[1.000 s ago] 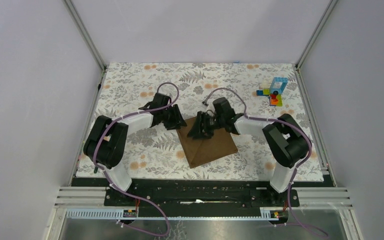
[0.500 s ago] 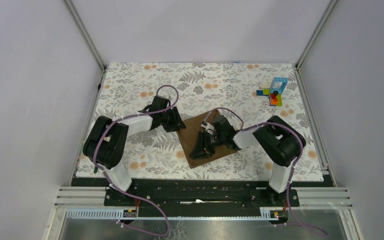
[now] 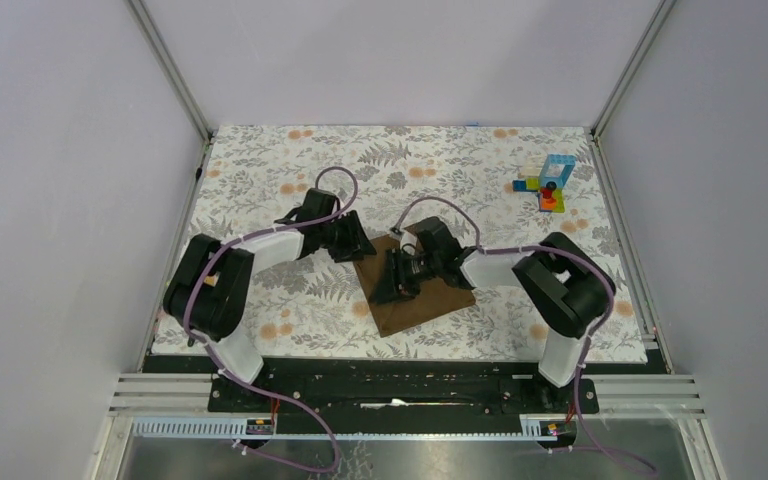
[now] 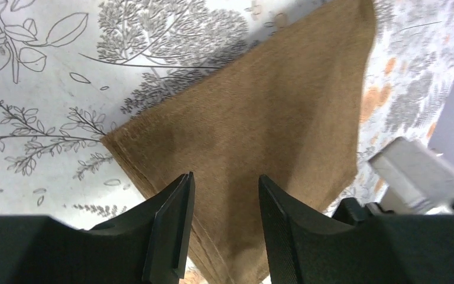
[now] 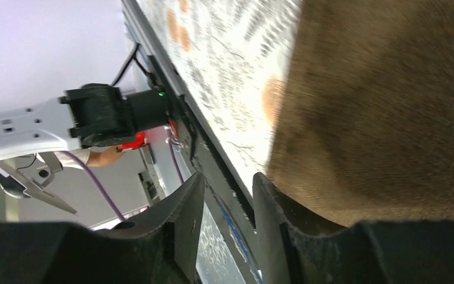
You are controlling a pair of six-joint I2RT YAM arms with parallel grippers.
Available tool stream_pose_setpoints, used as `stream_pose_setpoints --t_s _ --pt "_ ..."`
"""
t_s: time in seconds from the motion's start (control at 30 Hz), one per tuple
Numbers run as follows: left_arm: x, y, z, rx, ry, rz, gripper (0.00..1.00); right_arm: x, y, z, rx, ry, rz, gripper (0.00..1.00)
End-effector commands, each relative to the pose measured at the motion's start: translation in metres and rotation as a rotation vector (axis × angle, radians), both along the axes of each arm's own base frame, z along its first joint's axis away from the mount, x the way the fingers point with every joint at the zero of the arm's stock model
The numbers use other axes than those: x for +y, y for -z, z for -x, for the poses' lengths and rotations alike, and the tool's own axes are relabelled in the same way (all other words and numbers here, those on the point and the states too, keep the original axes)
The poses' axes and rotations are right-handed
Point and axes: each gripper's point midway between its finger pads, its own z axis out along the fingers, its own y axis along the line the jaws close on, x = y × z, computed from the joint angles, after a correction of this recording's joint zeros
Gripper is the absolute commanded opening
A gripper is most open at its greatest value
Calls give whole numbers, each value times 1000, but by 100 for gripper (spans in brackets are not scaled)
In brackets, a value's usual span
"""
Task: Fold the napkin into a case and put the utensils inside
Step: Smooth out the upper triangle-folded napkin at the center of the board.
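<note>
- Floral cover [image 3: 260, 180] on the table: grey leaves, orange blooms. It lies flat and runs right out to the side walls.
- Plain white walls [image 3: 410, 60] box in the left, far and right sides. Metal posts [image 3: 172, 75] rise at the two far corners.
- At the near edge I see silver rails [image 3: 160, 392] and a black plate [image 3: 410, 378] carrying both arm bases.
- Napkin [image 3: 425, 308] is mid-table between the arms. It is brown and matte, turned corner-on like a diamond, and lies on the cover.
- In my left wrist view several stacked layers show along one napkin edge. Its top face looks smooth.
- Left gripper [image 3: 352, 246] sits over the napkin's far-left corner. Its fingers [image 4: 174, 231] are partway apart with nothing between them, and I see bare cloth through the gap.
- Right gripper [image 3: 390, 285] is low over the napkin's middle, pointing left.
- In the right wrist view the fingers stand a narrow gap apart, and the gap shows the cover's edge, the black plate, and the rail and grey floor beyond.
- A napkin edge is right by one right fingertip. That view is blurred, so I cannot tell if they touch.
- Blocks [image 3: 548, 183] stand in the far right corner, a small colourful stack well apart from the napkin.
- Purple cables [image 3: 335, 173] loop over both wrists.
</note>
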Motion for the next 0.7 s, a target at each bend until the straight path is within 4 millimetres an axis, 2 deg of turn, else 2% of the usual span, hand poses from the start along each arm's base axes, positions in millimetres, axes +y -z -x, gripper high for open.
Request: stream_pose_setpoints --t_s 0.0,0.13,0.27,0.5,0.6,0.67 --pt "6 30 -3 35 -8 -36 48 0 32 26 108 -42 5 42" --pt "19 44 4 52 -23 -103 48 -13 42 41 133 -38 24 43" --pt "21 30 4 27 -22 -107 49 -19 35 42 101 -46 54 43" --pt "2 -22 0 -34 24 15 52 -5 -9 20 1 -37 25 45" --pt "1 -23 -5 -40 11 15 53 6 -13 8 -21 -30 9 46" --pt "1 -14 -8 -26 4 4 53 14 -3 6 14 -32 -6 45"
